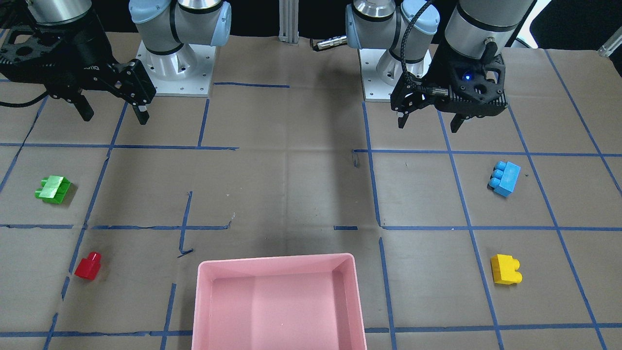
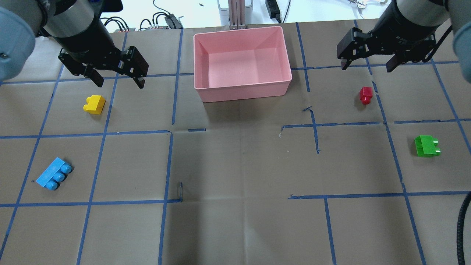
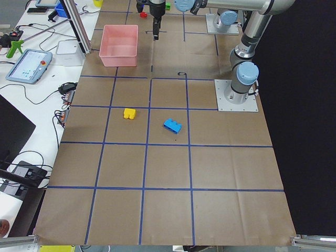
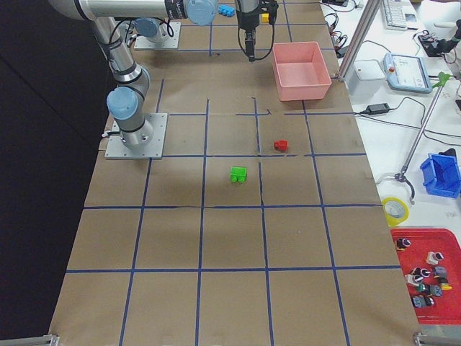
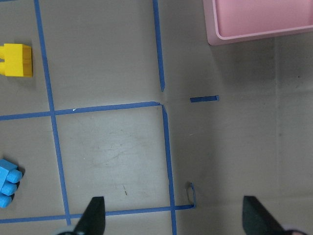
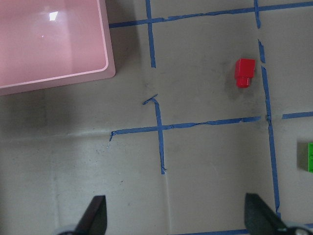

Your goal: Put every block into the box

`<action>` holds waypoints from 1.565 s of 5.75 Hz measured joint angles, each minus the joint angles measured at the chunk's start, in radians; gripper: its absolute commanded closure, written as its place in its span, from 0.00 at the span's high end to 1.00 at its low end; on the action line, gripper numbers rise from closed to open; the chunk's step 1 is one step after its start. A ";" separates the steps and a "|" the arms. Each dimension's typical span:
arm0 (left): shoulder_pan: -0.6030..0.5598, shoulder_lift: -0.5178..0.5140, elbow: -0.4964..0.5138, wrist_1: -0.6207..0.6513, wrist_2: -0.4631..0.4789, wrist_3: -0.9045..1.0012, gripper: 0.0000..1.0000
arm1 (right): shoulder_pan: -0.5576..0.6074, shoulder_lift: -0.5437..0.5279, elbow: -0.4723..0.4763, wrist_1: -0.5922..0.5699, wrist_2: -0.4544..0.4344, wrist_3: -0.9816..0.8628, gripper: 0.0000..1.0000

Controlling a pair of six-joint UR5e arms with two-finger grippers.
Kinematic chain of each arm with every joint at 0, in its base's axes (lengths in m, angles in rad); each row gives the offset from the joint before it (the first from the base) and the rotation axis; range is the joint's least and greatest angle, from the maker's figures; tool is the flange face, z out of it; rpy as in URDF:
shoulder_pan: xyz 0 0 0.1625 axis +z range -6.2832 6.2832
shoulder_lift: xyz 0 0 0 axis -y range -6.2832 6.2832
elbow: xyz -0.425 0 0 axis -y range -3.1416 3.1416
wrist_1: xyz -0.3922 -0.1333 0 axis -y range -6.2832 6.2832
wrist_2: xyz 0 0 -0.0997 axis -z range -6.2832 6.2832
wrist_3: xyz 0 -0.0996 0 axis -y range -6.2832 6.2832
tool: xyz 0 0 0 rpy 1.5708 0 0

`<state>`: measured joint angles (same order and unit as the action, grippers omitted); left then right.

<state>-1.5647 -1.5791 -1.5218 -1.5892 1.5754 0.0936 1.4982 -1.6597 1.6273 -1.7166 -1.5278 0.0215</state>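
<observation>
The pink box point(image 2: 243, 30) stands at the table's far middle, with no block in it. Four blocks lie on the paper. The yellow block point(image 2: 95, 104) and the light blue block point(image 2: 54, 178) are on my left. The red block point(image 2: 365, 95) and the green block point(image 2: 427, 146) are on my right. My left gripper point(image 2: 120, 84) hangs open and empty above the table, nearer to me than the yellow block. My right gripper point(image 2: 367, 68) hangs open and empty nearer to me than the red block. The left wrist view shows the yellow block point(image 5: 17, 59) and the blue block point(image 5: 7, 183). The right wrist view shows the red block point(image 6: 244, 72).
Brown paper with a blue tape grid point(image 2: 171, 165) covers the table. Both arm bases point(image 1: 175, 68) stand at the robot's edge. A side bench with a tablet point(image 3: 29, 65) and cables runs along the far side behind the box.
</observation>
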 measured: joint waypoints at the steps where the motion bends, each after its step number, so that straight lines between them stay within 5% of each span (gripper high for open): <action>1: 0.000 0.001 0.000 0.000 0.000 0.000 1.00 | 0.000 0.000 0.000 0.000 0.000 0.000 1.00; 6: 0.007 0.008 -0.002 -0.001 0.004 0.017 1.00 | 0.000 0.004 0.002 -0.003 0.003 0.001 1.00; 9: 0.210 0.037 -0.017 -0.004 0.009 0.410 1.00 | 0.001 0.017 0.029 0.000 0.002 0.000 1.00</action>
<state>-1.3543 -1.5417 -1.5392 -1.5936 1.5846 0.5031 1.4995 -1.6430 1.6562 -1.7163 -1.5259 0.0211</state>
